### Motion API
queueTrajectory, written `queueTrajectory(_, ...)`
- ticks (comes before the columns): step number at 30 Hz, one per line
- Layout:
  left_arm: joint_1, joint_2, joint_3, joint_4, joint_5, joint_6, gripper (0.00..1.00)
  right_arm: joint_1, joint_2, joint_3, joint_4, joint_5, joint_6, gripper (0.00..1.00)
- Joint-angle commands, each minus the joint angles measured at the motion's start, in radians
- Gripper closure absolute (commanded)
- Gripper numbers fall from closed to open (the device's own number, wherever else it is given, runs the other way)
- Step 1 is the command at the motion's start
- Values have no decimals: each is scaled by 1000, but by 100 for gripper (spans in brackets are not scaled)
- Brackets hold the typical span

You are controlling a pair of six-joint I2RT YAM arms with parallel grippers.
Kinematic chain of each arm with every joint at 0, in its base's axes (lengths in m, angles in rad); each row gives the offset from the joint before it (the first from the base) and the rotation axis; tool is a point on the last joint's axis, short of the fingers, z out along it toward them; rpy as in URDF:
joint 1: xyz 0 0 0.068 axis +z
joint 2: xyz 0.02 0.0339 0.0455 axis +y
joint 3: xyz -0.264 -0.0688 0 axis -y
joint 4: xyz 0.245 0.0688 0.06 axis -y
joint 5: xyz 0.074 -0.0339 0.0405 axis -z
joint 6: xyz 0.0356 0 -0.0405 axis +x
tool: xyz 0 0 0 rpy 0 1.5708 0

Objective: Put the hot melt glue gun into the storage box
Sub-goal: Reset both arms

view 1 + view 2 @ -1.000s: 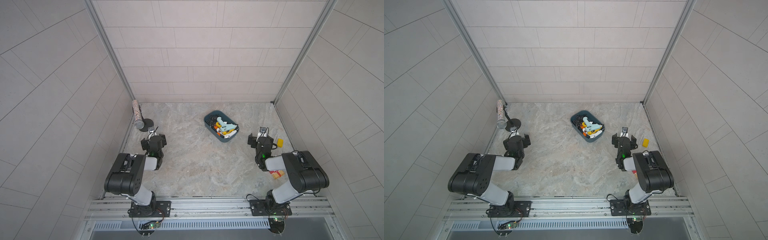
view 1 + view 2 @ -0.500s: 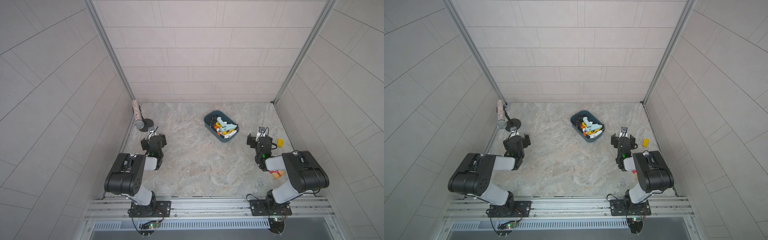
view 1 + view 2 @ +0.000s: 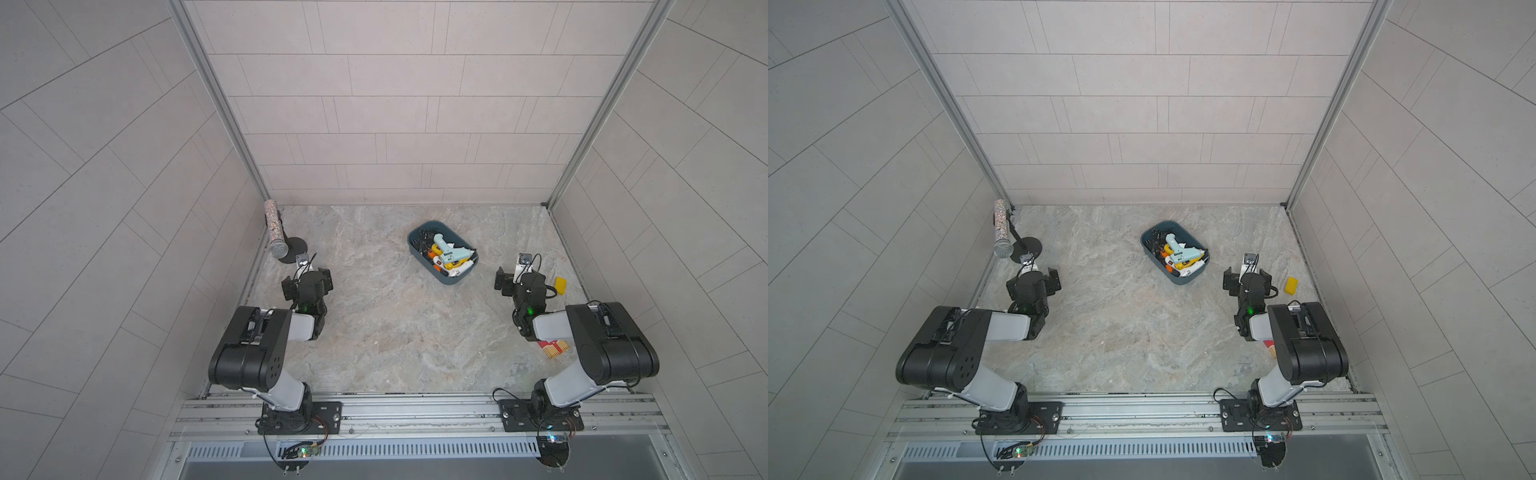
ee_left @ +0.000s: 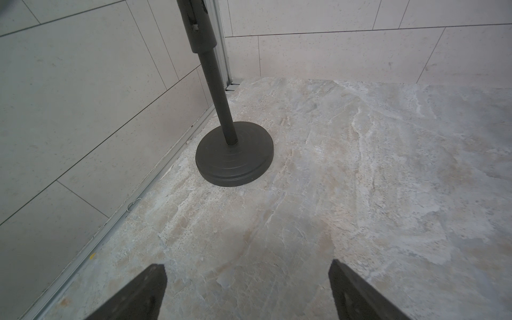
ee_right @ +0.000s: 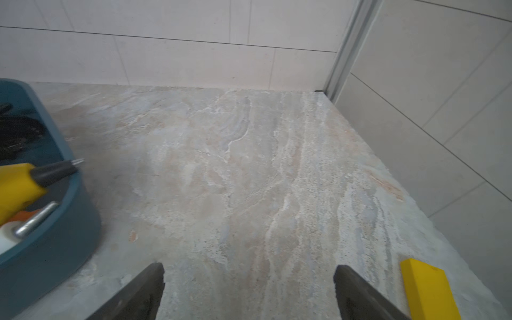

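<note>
The storage box is a dark teal tub standing slantwise on the stone-patterned floor, right of the middle. Several hot melt glue guns lie piled in it: a light blue one on top, with yellow and white-orange ones under it. In the right wrist view the box wall is beside me, and a yellow glue gun pokes its dark nozzle over the rim. My right gripper is open and empty, right of the box. My left gripper is open and empty, far left of it.
A glittery microphone leans on a black stand whose round base sits just ahead of my left gripper, by the left wall. A yellow block lies right of my right gripper. A red and yellow packet lies under the right arm.
</note>
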Motion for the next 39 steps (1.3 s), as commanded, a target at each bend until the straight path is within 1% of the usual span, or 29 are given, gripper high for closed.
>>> queueTrajectory(1, 6, -7, 8, 7, 1, 3, 0, -3, -7, 13, -24, -77, -23, 0)
queueTrajectory(3, 5, -7, 8, 6, 0, 2, 0, -4, 3, 10, -7, -67, -16, 0)
queueTrajectory(5, 4, -7, 8, 6, 0, 3, 0, -8, -6, 18, -35, -37, 3, 0)
queueTrajectory(17, 4, -7, 8, 5, 1, 2, 0, -14, -3, 17, -27, -40, 7, 0)
queueTrajectory(20, 4, 1, 15, 5, 112, 47, 0, -13, -3, 18, -28, -41, 7, 0)
queueTrajectory(21, 5, 1, 15, 7, 119, 49, 0, -14, -2, 18, -29, -49, 5, 0)
queueTrajectory(24, 5, 1, 15, 7, 117, 50, 0, -14, -3, 20, -33, -71, -5, 0)
queueTrajectory(34, 6, 1, 15, 6, 117, 49, 0, -15, -1, 23, -38, -70, 0, 0)
queueTrajectory(39, 6, 0, 15, 6, 118, 49, 0, -39, -2, 22, -38, -109, 17, 0)
